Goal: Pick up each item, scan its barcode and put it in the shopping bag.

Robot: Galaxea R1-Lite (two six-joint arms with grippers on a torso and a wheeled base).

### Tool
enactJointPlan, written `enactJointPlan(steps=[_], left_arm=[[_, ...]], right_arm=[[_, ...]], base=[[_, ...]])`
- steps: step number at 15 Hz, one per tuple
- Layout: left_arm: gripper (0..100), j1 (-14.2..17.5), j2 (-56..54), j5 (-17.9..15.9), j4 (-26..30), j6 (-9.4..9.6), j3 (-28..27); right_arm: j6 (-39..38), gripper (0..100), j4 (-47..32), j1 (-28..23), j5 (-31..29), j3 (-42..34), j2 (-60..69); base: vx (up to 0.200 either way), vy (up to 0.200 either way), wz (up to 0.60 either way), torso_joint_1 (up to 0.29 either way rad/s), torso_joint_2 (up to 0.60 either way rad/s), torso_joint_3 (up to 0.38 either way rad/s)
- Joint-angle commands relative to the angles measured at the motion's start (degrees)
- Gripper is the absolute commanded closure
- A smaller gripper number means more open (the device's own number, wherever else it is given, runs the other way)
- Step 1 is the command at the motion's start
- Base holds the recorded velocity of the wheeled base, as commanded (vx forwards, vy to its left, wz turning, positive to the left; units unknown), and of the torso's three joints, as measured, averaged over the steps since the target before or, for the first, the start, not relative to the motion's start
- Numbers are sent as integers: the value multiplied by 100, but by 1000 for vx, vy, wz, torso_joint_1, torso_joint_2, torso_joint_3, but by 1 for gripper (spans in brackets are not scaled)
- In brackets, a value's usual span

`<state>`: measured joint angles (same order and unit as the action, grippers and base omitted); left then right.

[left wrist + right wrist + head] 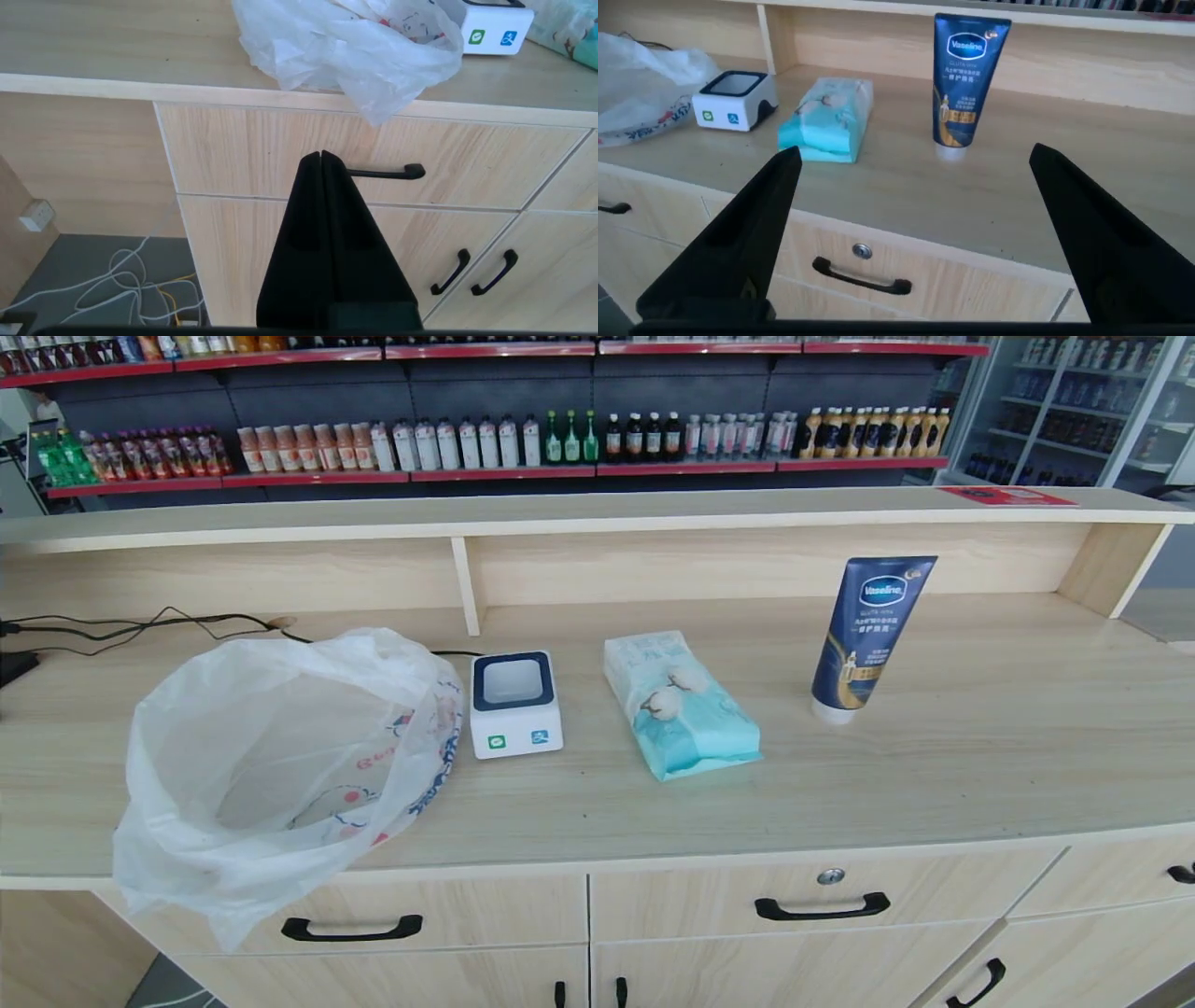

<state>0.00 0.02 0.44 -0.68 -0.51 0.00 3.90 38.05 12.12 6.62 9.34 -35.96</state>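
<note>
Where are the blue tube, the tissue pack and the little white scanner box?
blue tube [866,635], head view, middle of its body.
tissue pack [680,705], head view, middle of its top face.
scanner box [515,705], head view, middle of the box.

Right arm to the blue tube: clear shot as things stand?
Probably yes. The right tool is open and faces the upright blue tube, with bare counter between them. The tissue pack lies apart on the tube's left, so nothing crowds it.
</note>
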Motion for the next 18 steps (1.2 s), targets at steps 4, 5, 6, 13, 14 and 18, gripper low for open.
enactJointPlan(steps=[4,5,6,13,14,18], left_arm=[[100,0,6,0,-2,-2,0],[100,0,6,0,-2,7,0],[100,0,6,0,-2,7,0],[100,0,6,0,-2,7,0],[100,0,6,0,-2,7,0],[100,0,6,0,-2,7,0]], right_arm=[[-232,0,3024,1363,24,130,-3374],[-346,0,3420,1451,24,174,-3734],[-364,0,3745,1504,24,367,-4182],[-153,0,3824,1662,-143,1782,-5544],[-162,0,3692,1697,-73,1931,-5738],[-188,0,3253,1706,68,2626,-6335]], base=[[0,0,0,0,0,0],[0,0,0,0,0,0],[0,0,0,0,0,0],[0,0,0,0,0,0],[0,0,0,0,0,0],[0,0,0,0,0,0]])
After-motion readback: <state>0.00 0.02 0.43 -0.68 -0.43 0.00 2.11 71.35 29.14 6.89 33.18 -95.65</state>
